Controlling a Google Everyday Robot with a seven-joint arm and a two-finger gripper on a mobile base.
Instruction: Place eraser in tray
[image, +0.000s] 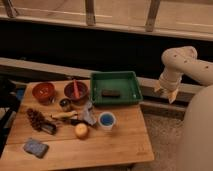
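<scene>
On the wooden surface (122, 146), a blue-grey rectangular pad (36, 147) lies at the near left corner. Farther back on the left is a brown, pine-cone-like clump (35, 118), and beyond it a round reddish-brown bowl (44, 92) stands near the far edge. A small dark tin (65, 104) stands just right of that bowl, in front of a second reddish-brown bowl (76, 91) with a red utensil leaning inside. Nearer the middle, a round orange object (81, 130) rests on the wood, and a white cup with a blue inside (107, 120) stands just to its right. A grey-blue packet (89, 114) lies close beside the cup on its left. The green tray (115, 74) occupies the far right part of the surface, just right of the second bowl. The eraser (110, 93), a small dark bar, lies flat inside the tray on its floor, roughly in the middle and a little toward the near side. Well to the right of the surface, off its edge, the tool (166, 93) hangs pointing downward from the pale arm (179, 62), apart from the tray and everything else. It has hold of nothing, and how far open it is cannot be told from this view.
</scene>
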